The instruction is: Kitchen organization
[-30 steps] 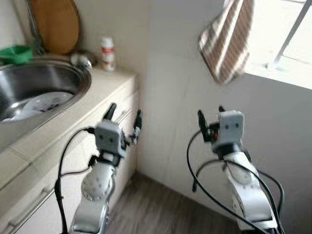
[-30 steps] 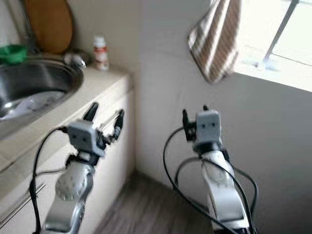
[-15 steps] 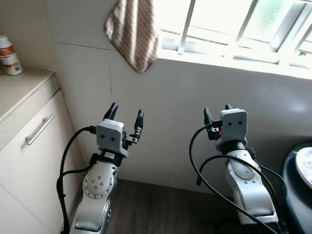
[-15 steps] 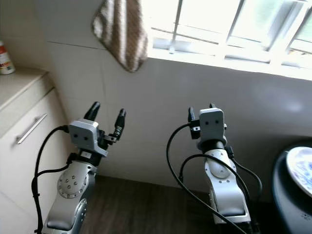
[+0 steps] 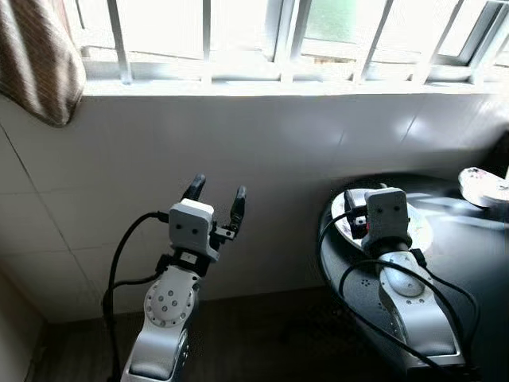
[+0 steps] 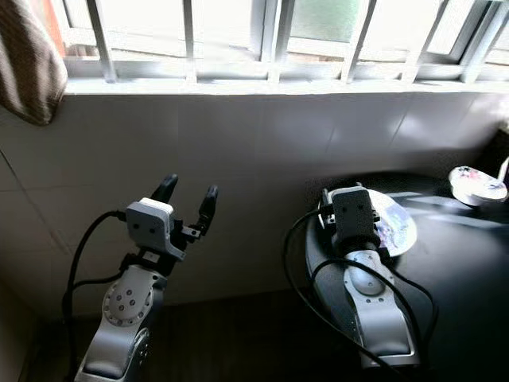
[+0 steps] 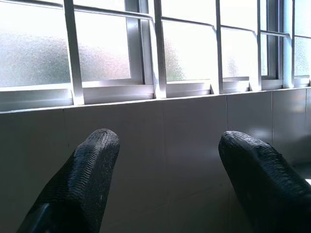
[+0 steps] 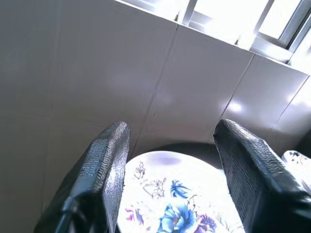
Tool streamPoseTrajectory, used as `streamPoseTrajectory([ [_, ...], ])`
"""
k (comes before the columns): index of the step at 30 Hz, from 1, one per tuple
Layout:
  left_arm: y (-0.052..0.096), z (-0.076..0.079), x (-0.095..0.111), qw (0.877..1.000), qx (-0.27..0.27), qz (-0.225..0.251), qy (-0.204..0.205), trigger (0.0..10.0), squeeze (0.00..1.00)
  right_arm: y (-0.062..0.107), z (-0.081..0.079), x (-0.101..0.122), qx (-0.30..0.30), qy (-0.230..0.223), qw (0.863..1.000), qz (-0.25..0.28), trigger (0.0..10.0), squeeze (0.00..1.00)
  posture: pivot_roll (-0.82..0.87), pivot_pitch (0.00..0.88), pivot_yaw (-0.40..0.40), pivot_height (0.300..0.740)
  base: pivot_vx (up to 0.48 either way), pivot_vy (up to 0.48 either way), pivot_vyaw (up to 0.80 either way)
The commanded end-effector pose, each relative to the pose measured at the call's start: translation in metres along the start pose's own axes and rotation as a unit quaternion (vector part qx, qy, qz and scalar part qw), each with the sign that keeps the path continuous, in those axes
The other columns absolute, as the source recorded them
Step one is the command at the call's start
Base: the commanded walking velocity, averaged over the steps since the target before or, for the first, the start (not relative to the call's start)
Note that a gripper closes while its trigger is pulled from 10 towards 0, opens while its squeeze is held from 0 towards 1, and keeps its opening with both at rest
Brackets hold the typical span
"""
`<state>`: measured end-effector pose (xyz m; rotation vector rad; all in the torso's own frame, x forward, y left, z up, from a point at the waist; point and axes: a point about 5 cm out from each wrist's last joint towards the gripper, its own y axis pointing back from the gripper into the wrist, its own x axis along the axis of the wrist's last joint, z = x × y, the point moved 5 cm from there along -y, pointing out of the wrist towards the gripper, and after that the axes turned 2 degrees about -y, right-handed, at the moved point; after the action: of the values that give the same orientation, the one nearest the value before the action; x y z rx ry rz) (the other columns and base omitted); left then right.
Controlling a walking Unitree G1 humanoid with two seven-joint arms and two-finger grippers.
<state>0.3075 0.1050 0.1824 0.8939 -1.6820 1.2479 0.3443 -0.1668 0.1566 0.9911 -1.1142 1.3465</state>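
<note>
A white plate with blue flowers (image 8: 177, 196) lies on a round black table (image 5: 469, 270), near its left edge. My right gripper (image 8: 173, 128) hovers just above the near side of that plate (image 6: 395, 224), open, with nothing between its fingers. A smaller patterned dish (image 5: 482, 183) sits farther right on the table. My left gripper (image 5: 219, 188) is raised in front of the tiled wall, left of the table, open and empty. In the left wrist view its fingers (image 7: 92, 165) face the wall and window.
A barred window (image 5: 238, 32) runs above a white tiled wall (image 5: 262, 143). A striped brown towel (image 5: 36, 68) hangs at the upper left. Dark wooden floor (image 5: 262, 334) lies between the wall and my arms.
The camera has swung right: the sink, counter and cabinet have left the picture, and the black table with its plates has come in. My left arm keeps the same raised pose, while my right gripper has dipped a little.
</note>
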Motion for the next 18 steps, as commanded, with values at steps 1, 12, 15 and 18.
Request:
streamPoseTrajectory([
  [1, 0.001, -0.002, -0.002, 1.000, 0.002, -0.005, -0.001, 10.0, 0.00, -0.004, -0.009, -0.001, 0.021, -0.001, 1.000, -0.010, 10.0, 0.00, 0.01, 0.000, -0.066, 0.740, 0.000, 0.000, 0.00],
  [12, 0.001, -0.001, -0.005, 1.000, 0.000, -0.016, 0.003, 10.0, 0.00, -0.012, -0.014, -0.045, 0.097, 0.041, 0.987, -0.121, 10.0, 0.00, 0.01, 0.000, -0.062, 0.740, 0.000, 0.000, 0.00],
  [15, 0.000, 0.000, -0.006, 1.000, 0.000, -0.017, 0.003, 10.0, 0.00, -0.017, -0.004, -0.057, 0.115, 0.055, 0.980, -0.152, 10.0, 0.00, 0.01, 0.000, -0.068, 0.740, 0.000, 0.000, 0.00],
  [18, 0.000, -0.001, -0.006, 1.000, 0.003, -0.018, 0.003, 10.0, 0.00, -0.020, -0.002, -0.066, 0.152, 0.062, 0.971, -0.176, 10.0, 0.00, 0.01, 0.000, -0.070, 0.740, 0.000, 0.000, 0.00],
])
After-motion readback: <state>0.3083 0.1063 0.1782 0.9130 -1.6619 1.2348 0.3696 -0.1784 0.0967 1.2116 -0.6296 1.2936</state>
